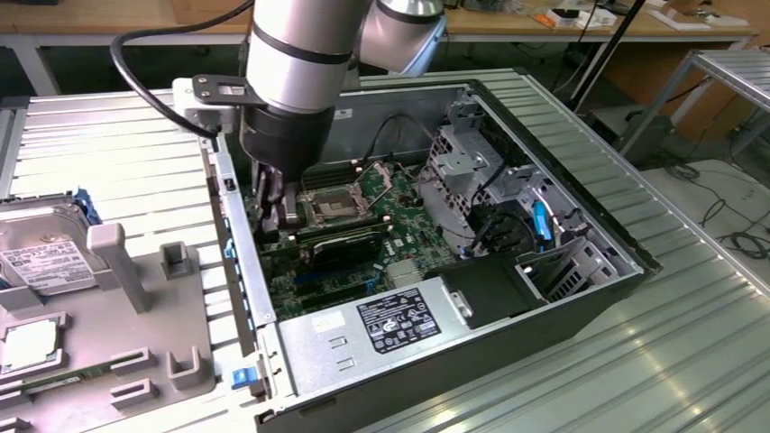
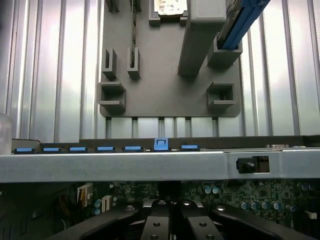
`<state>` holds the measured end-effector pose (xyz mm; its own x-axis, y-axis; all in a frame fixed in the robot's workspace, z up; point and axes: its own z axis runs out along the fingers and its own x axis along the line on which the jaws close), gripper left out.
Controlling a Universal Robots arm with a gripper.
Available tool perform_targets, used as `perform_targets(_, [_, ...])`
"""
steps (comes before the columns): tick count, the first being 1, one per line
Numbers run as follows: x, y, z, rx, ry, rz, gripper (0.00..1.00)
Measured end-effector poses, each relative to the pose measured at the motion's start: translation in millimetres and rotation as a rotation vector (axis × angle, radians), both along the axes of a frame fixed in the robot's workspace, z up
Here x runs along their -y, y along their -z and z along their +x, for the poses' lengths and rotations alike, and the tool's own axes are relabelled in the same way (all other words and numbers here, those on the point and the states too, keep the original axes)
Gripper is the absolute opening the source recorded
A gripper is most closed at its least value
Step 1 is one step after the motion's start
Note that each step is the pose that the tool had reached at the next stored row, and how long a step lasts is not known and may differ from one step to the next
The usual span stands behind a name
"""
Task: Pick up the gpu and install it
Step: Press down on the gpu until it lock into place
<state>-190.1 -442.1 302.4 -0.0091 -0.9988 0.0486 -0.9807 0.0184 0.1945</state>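
A ribbed, silvery metal table (image 1: 673, 343) is being used as the work surface, and a pale wooden bench (image 1: 542, 27) with cables and small items is being shown along the back of the room.

One silver-grey robot arm (image 1: 301, 54), one open black tower computer case (image 1: 601, 298) laid on its side, one grey moulded plastic fixture tray (image 1: 132, 298) at the exterior view's left, one silver boxy hard drive with a white label (image 1: 42, 257) on that tray and one grey power supply with a black label (image 1: 385, 329) are being counted.

The gpu (image 1: 343, 237), a long black card, is being seen on edge across the green motherboard (image 1: 398, 216) inside the case, just below the processor socket. The black gripper (image 1: 274, 212) is being lowered into the case at the card's end nearer the exterior view's left; contact cannot be told.

In the wrist view the gripper (image 2: 170, 227) is being shown with its fingers (image 2: 155, 225) drawn narrow, side by side, above the motherboard. The case's grey metal rim (image 2: 150, 165) and a row of blue tabs (image 2: 105, 148) are being shown there, beyond them the tray (image 2: 165, 95).
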Motion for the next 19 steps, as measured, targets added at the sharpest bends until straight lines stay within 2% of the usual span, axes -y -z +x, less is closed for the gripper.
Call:
perform_targets(4, [0.1,0.1,-2.2,0.0000,0.000,0.0000,0.11])
perform_targets(10, [0.2,-0.3,6.3,-0.0005,0.000,-0.0001,0.11])
perform_targets(11, [0.2,-2.5,6.4,-0.0012,0.000,-0.0003,0.11])
perform_targets(14, [0.1,-17.7,6.3,-0.0012,0.001,0.0000,0.11])
perform_targets(19, [0.2,-15.1,1.7,-0.0012,0.013,-0.0001,0.11])
